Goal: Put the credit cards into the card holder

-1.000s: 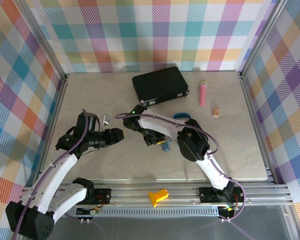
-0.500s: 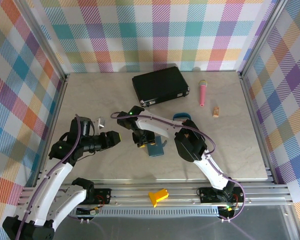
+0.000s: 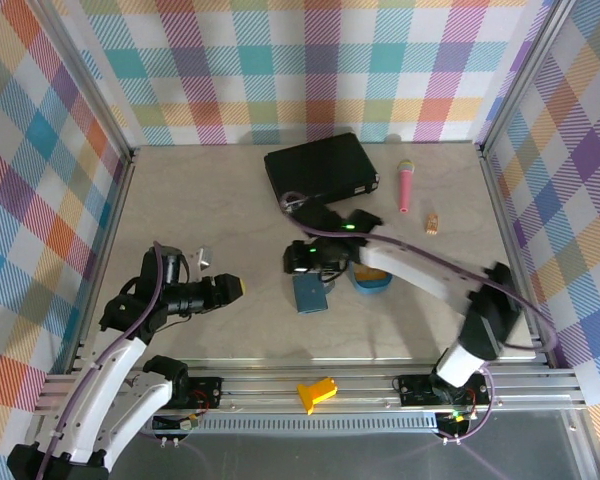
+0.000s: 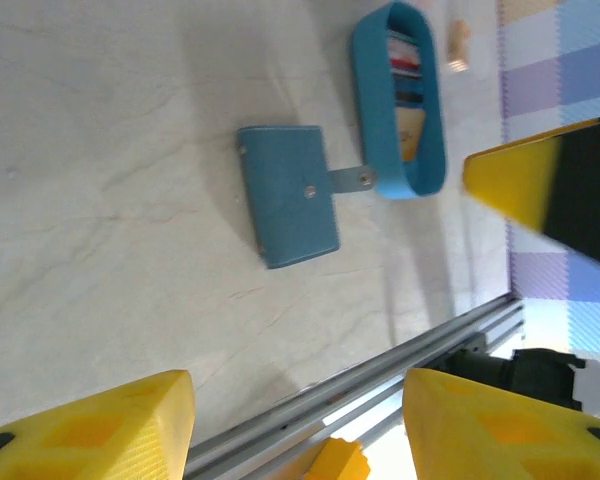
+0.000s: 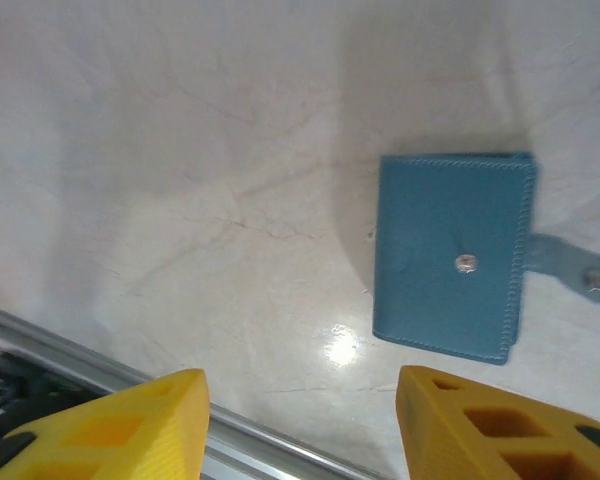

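Note:
The card holder (image 3: 309, 293) lies flat and folded near the table's middle, its clasp tab (image 4: 352, 180) loose toward the tray. It is plain in the left wrist view (image 4: 288, 195) and the right wrist view (image 5: 450, 258). The credit cards (image 4: 408, 92), red, blue and orange, sit inside a blue oval tray (image 4: 368, 60); from above an orange card (image 3: 370, 281) shows in that tray (image 3: 356, 283). My right gripper (image 3: 292, 262) hovers open just beyond the holder, its fingers (image 5: 110, 430) empty. My left gripper (image 3: 235, 289) is open to the holder's left, its fingers (image 4: 90, 430) empty.
A large black case (image 3: 320, 170) lies at the back. A pink microphone toy (image 3: 406, 187) and a small tan piece (image 3: 432, 223) lie at the back right. A small metal part (image 3: 200, 260) sits by the left arm. A yellow block (image 3: 317, 392) rests on the front rail.
The right arm has swung its elbow out to the right and drawn off the card holder, which now lies free on the table. The left gripper has drifted slightly toward the front rail.

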